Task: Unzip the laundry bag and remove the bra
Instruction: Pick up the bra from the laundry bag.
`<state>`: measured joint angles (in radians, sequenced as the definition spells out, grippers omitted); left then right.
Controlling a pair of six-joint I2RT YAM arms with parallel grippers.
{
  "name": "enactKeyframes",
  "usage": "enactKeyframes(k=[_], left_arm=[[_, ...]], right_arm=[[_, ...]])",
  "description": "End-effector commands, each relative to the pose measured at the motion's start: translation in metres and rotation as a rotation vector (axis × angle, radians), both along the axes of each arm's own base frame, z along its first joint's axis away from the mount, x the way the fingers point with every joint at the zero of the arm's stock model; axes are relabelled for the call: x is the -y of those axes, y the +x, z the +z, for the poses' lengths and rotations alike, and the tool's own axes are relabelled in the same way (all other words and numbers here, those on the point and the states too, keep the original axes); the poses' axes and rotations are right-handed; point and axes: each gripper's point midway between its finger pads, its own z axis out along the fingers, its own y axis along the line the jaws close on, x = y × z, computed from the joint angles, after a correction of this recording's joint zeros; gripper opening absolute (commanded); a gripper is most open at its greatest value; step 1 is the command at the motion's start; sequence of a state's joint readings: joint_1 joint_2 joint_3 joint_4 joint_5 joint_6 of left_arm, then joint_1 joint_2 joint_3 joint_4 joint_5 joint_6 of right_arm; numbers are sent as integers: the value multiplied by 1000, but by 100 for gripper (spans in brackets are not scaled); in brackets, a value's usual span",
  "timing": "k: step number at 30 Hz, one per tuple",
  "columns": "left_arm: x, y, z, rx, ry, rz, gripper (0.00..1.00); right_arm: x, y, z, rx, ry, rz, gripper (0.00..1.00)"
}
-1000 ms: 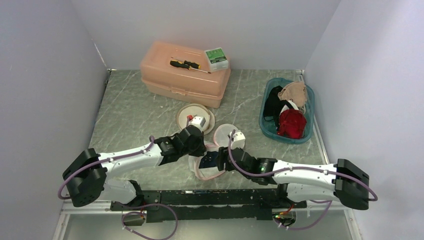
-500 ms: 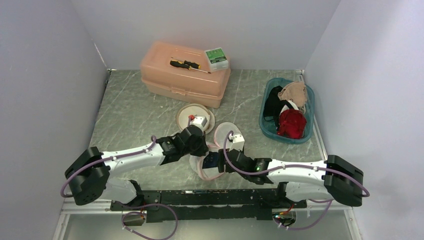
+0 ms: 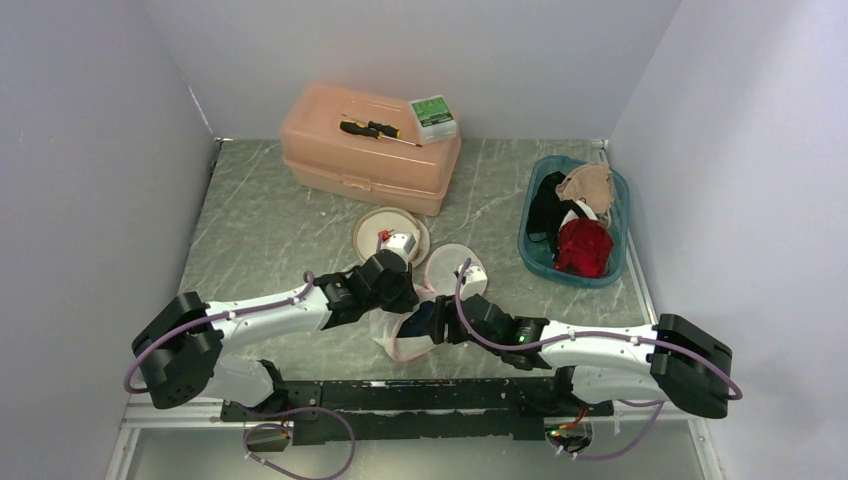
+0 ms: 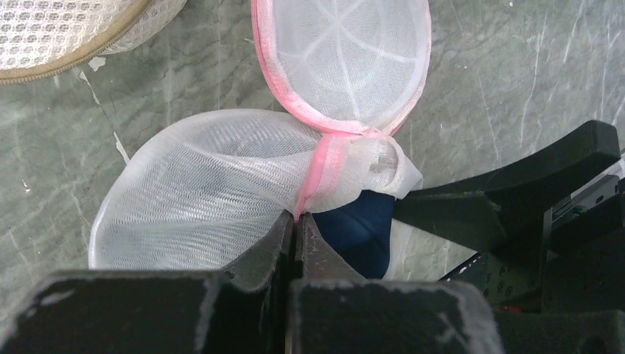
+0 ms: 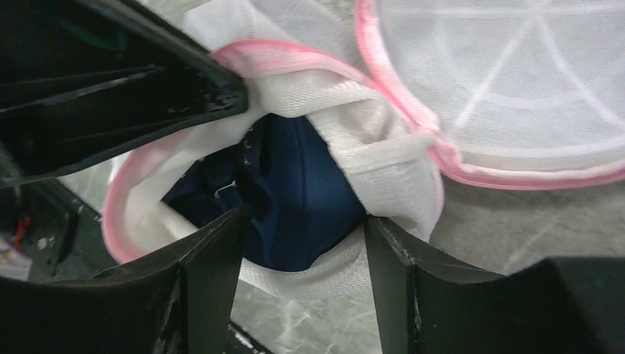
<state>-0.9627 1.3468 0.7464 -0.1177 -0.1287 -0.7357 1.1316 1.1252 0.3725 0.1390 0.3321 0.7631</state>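
Note:
The laundry bag (image 3: 398, 343) is white mesh with pink trim and lies open between the two arms. Its round flap (image 4: 343, 51) is folded back on the table. A navy blue bra (image 5: 295, 199) sits inside the opening. My left gripper (image 4: 297, 221) is shut on the bag's pink rim (image 4: 324, 158) and holds the mouth up. My right gripper (image 5: 302, 221) is open at the bag's mouth. Its fingers (image 5: 210, 251) straddle the bra and the lower mesh lip, and nothing is pinched between them. The left gripper's finger (image 5: 147, 81) shows at the upper left of the right wrist view.
A peach toolbox (image 3: 370, 150) at the back carries a screwdriver (image 3: 375, 128) and a small green box (image 3: 433, 115). A teal basket (image 3: 529, 240) of clothes stands at the right. A second round mesh bag with tan trim (image 3: 380, 228) lies behind the left gripper.
My right gripper has dipped slightly lower at the bag's mouth. The bag has slid slightly left. My left gripper keeps its hold on the rim.

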Motion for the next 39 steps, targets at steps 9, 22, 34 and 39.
enactKeyframes(k=[9,22,34,39], left_arm=[[-4,-1,0,-13,-21,32,3],[-9,-2,0,-14,-29,56,3],[-5,-5,0,-23,-59,46,3],[-2,-7,-4,-35,-70,38,3]], right_arm=[[-37,-12,54,49,250,142,54],[-17,-2,11,-88,73,10,62],[-33,7,-1,-108,57,-7,59],[-51,10,3,-104,86,26,56]])
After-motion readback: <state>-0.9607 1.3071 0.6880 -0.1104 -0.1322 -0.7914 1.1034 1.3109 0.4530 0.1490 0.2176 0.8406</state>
